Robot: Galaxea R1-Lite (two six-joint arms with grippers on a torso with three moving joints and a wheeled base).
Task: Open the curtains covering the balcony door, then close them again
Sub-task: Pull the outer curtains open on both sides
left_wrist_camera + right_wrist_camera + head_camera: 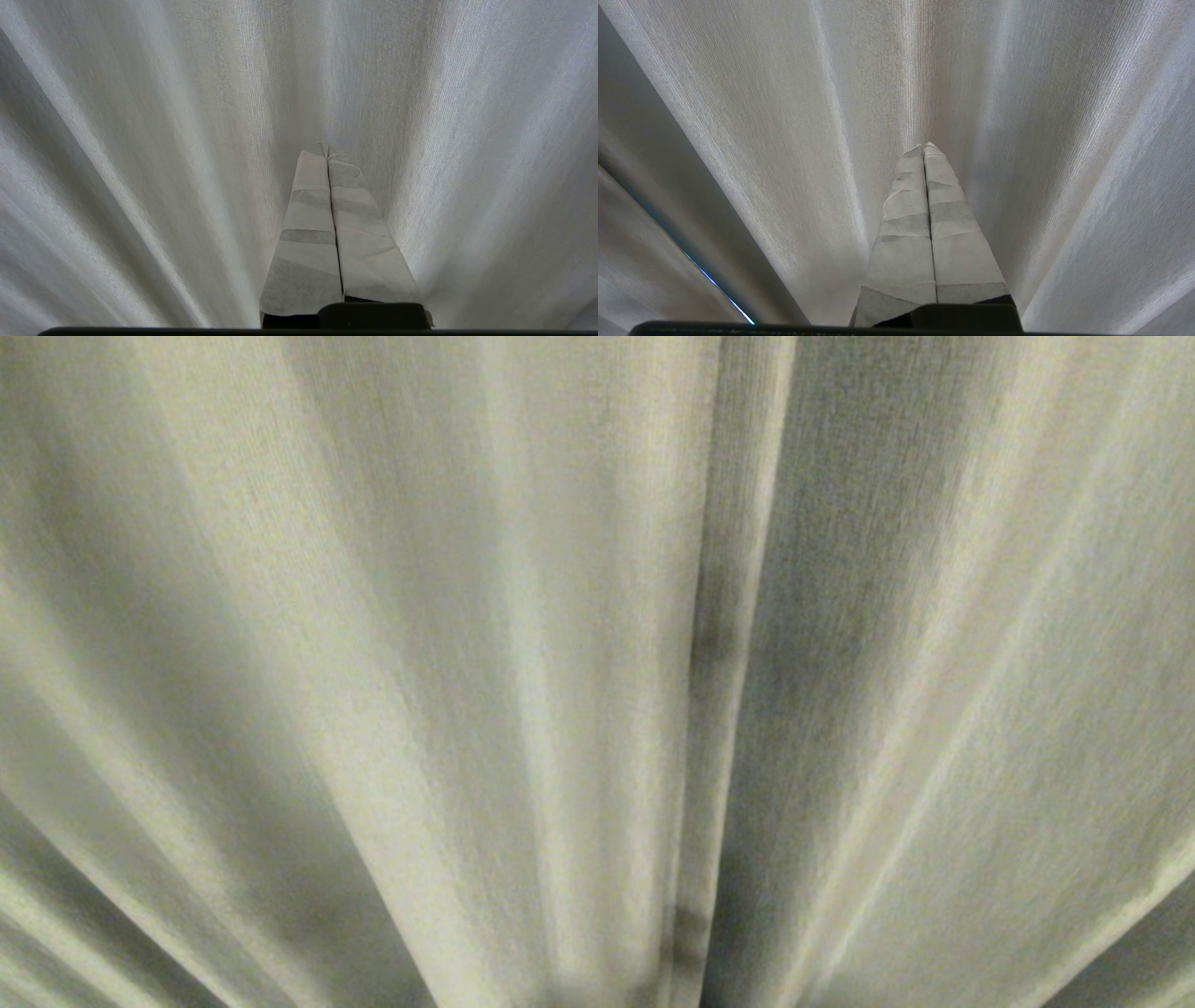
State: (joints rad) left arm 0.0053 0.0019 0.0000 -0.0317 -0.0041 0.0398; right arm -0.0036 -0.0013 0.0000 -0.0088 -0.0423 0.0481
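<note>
Curtains [467, 663]: two beige-grey pleated panels, edges meeting at a central seam, no writing legible. Claws: two, left claw [327, 150] and right claw [924, 147], each fully closed, empty, tips at the fabric.

Your left hand [327, 150], two long fingers [308, 233] wrapped in pale grey tape, has its fingers pressed flat together along their whole length. Your right hand [924, 147], taped the same way, is also fully closed, holding nothing between its fingers [962, 252].
</note>
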